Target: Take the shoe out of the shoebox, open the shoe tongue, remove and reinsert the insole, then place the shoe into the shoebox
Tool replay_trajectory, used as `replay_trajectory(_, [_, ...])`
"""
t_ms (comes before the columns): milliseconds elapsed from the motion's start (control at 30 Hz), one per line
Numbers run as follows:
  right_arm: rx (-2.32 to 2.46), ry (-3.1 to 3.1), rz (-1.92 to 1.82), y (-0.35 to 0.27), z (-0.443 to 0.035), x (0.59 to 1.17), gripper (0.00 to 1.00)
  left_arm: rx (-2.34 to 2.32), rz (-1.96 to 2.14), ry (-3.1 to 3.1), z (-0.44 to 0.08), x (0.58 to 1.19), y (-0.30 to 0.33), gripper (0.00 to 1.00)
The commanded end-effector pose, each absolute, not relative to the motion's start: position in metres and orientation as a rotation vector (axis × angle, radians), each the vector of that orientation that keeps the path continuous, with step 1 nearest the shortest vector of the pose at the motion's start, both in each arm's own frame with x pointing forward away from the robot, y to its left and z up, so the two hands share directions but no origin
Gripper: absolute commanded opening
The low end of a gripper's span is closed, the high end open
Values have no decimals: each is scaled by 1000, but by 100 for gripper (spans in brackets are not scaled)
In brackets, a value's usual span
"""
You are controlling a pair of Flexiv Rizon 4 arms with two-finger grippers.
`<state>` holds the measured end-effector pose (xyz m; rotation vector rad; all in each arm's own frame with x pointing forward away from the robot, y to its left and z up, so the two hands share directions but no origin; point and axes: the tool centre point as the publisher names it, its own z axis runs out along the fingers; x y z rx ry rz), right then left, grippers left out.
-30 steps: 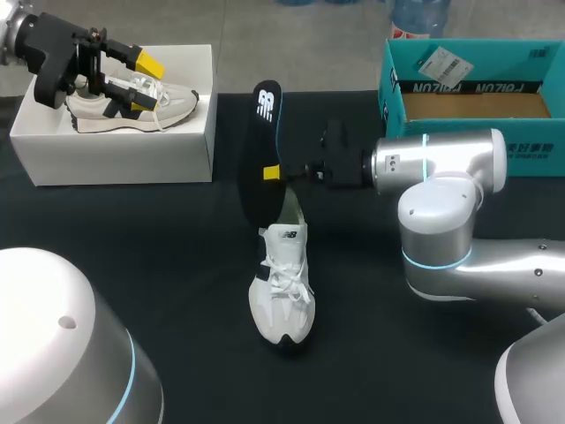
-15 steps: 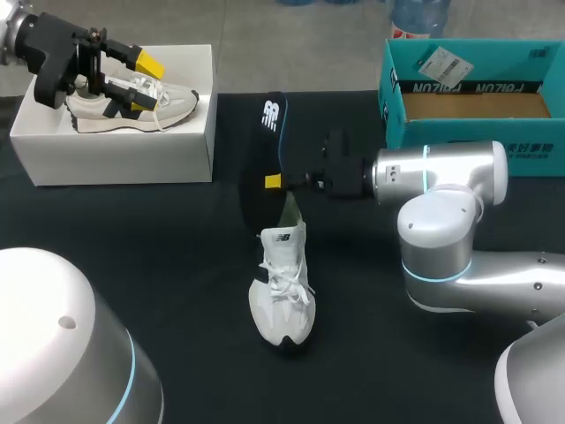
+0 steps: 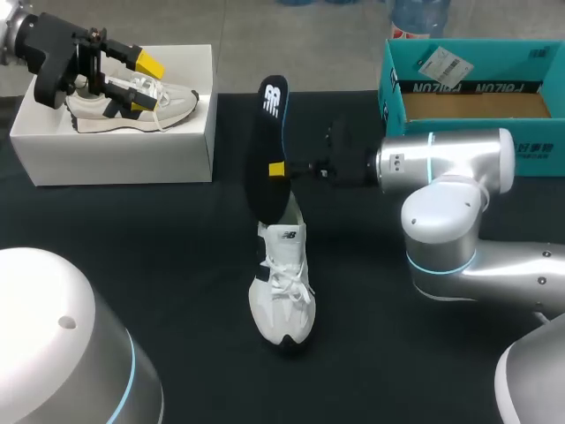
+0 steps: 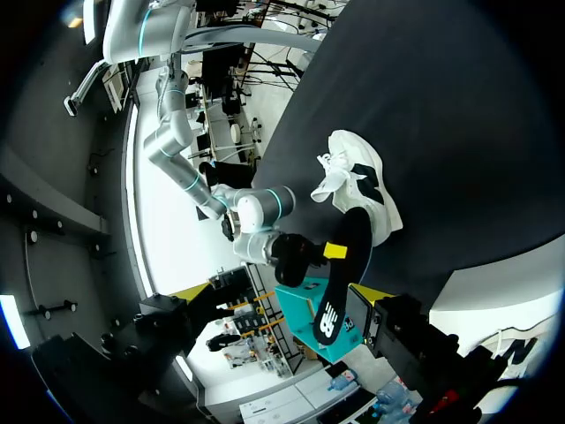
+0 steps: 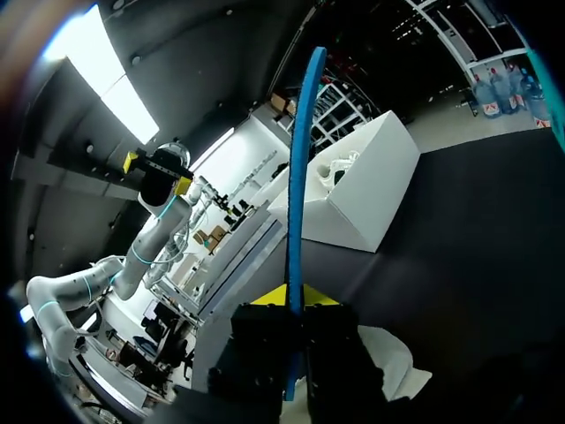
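Insole point(image 3: 265, 132): black, clamped in right hand point(image 3: 274, 170), lower end still at opening of white sneaker point(image 3: 282, 287); removal under way. Left hand point(image 3: 137, 81): fingers apart, unmoved at far-left corner.

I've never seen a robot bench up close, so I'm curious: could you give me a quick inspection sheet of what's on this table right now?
Surface: table with a black cover.
Job's things: white shoe standing on the table; black insole held upright, lower end at the shoe's opening; white shoebox holding a second shoe.
Clutter: teal box with a white tag inside.
Grippers: right gripper shut on the insole; left gripper open over the second shoe.
Cables: nothing seen.
Surroundings: grey floor, water bottles and lab shelves beyond the table.
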<state>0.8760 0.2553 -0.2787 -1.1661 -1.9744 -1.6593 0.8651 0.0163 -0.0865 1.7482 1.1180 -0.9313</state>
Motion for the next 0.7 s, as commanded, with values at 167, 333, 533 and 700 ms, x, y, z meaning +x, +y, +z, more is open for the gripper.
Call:
replay_trajectory(167, [-1000,-2070,-1660,280,-231,895,0,1753,-929,1119,-86,865,16,100])
replay_trajectory(333, [-886,-2037,-1654,296,-235,912,0,1753,-929,1119,-86,865,16,100])
replay_trajectory(533, [-886,-2025,-1631,295,-247,917,0,1753,-929,1119,-86,865,16,100])
replay_trajectory(700, [-916,-2022,-1612,292,-255,913,0,1753,-929,1119,-86,865,16,100])
